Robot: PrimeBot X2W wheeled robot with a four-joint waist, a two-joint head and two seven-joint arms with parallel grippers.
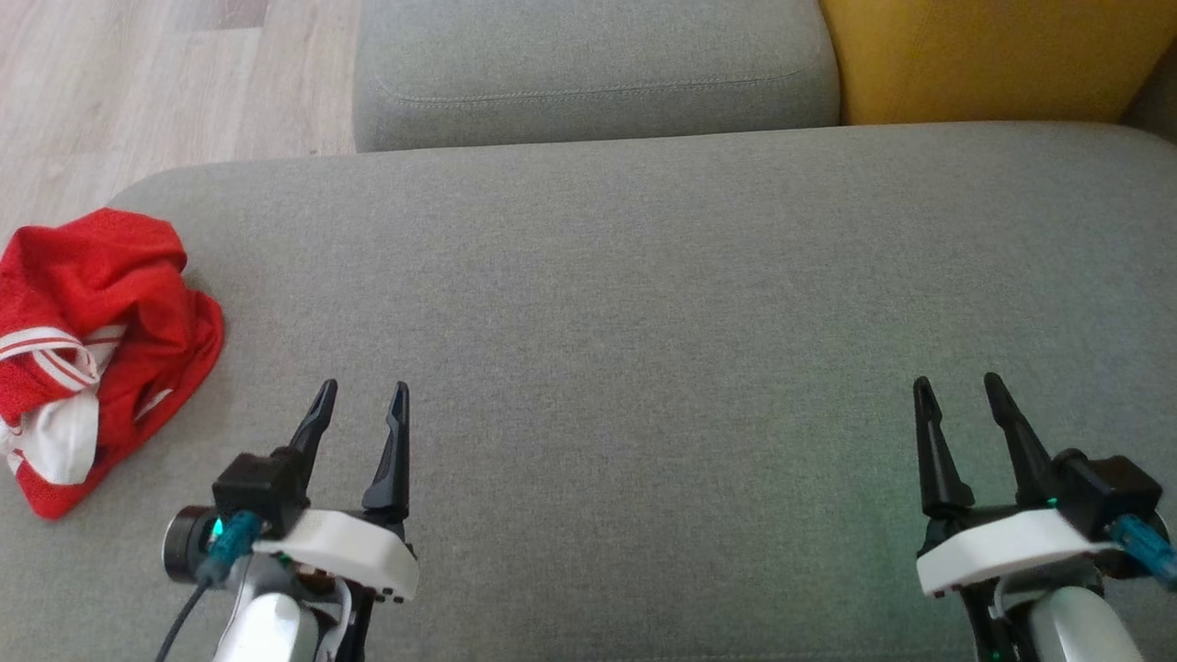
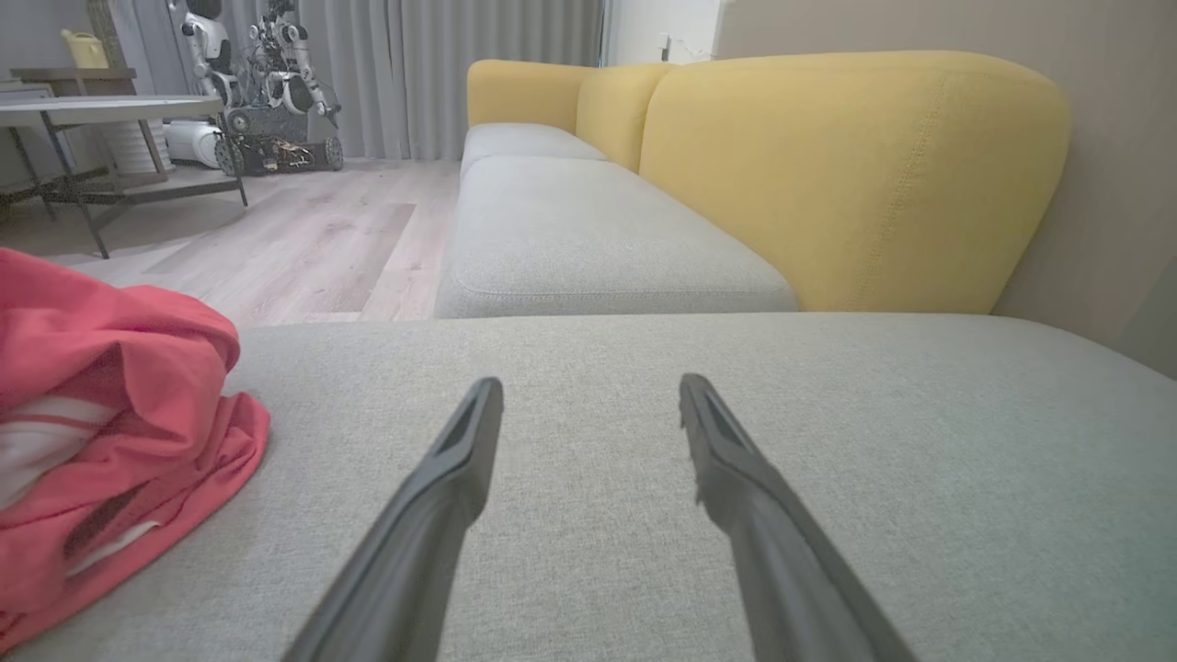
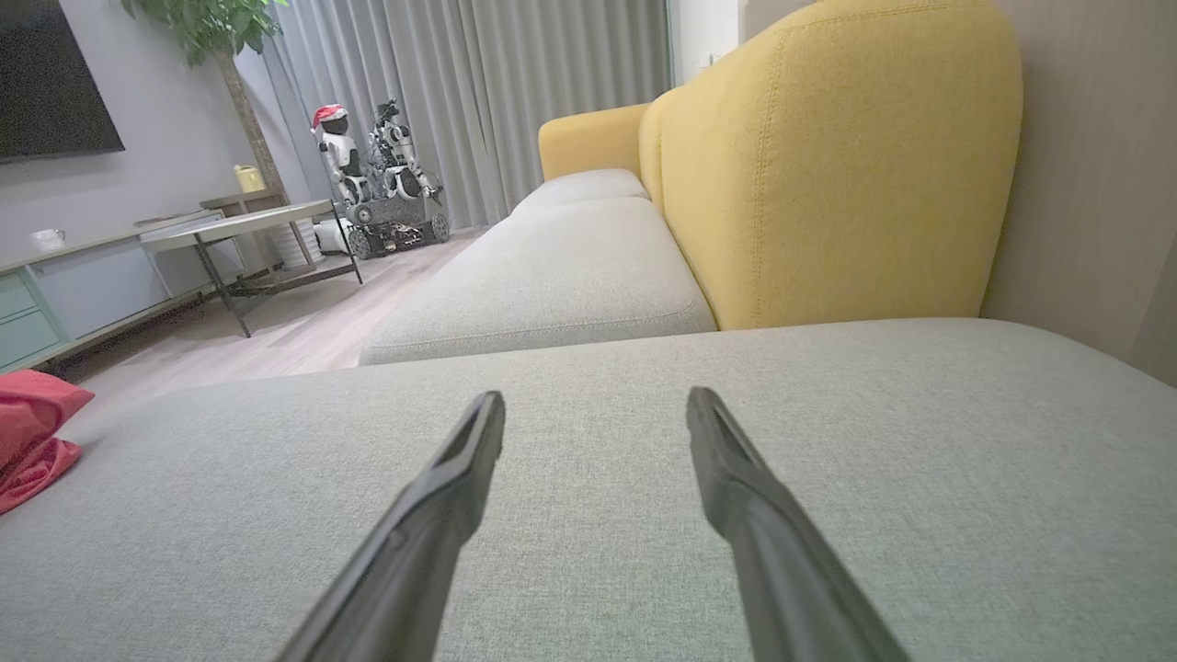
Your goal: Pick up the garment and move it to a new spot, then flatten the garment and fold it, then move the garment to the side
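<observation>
A crumpled red garment with white stripes and a white lining lies at the far left of the grey sofa cushion. In the left wrist view the garment bulges at the left edge, and in the right wrist view a corner of the garment shows far left. My left gripper hovers open just right of the garment, nothing between its fingers, also seen as left gripper. My right gripper stands open over the cushion's right part, far from the garment, with its own view of the right gripper.
A second grey seat cushion adjoins at the back, with a yellow backrest at the upper right. Wooden floor lies past the cushion's left edge. A low table and a parked robot stand farther off.
</observation>
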